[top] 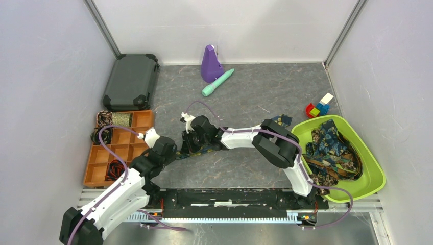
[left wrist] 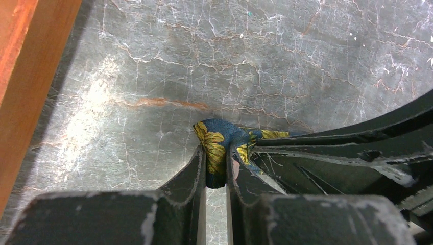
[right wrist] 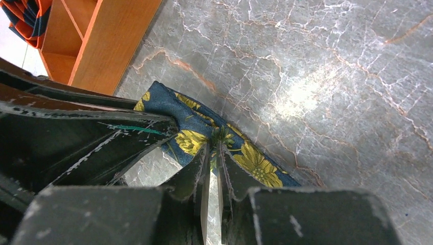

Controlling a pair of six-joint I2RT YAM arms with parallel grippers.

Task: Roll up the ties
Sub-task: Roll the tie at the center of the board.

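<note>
**Jaws clamped on navy tie beside orange tray**

Pinched between the left jaws: a bunched end of the navy tie, yellow flowers showing. Nipped tight in the right jaws, just beside the left pair: the same strip. Laid flat on the grey surface, just right of the tray. Tucked in tray compartments: rolled ties. Heaped well right of the tray, in a green tub: loose ties.

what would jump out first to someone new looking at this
The left gripper and right gripper both pinch one navy-yellow tie at mid-table. To the right, a lime bin holds a heap of ties; an orange tray sits at the left.
</note>
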